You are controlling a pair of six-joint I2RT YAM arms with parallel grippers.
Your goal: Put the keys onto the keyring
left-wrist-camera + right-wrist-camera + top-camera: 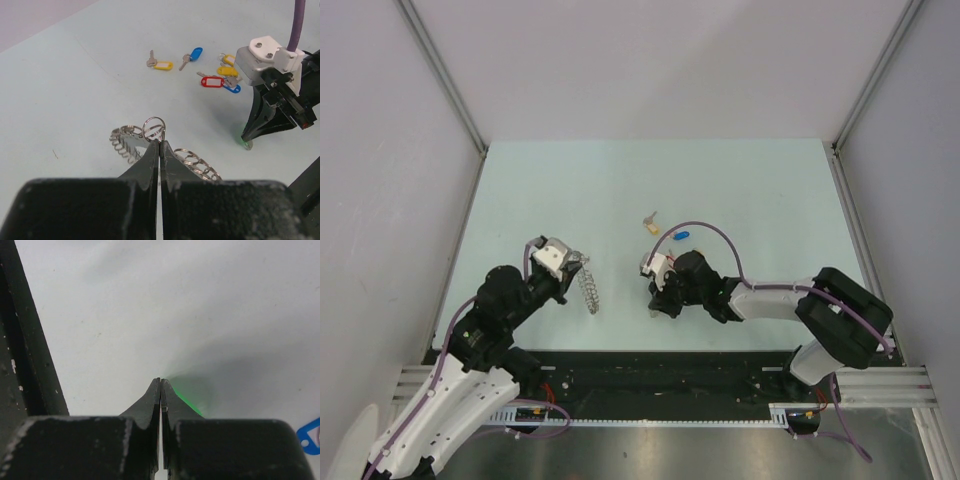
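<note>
Pinching keyring [131, 142], left pincer [159, 142]; right pincer [160, 381] pressed together on green key tag [246, 145].

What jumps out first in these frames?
The left claw is shut on the looped keyring, near left above the table. Opposite, the right claw points down, tips shut, with a green tag at them; whether it grips the tag is unclear. Beyond, loose keys with yellow, blue and red tags lie scattered mid-table.

Left tool [159, 143] pinched shut, right tool [160, 382] shut, tips down
</note>
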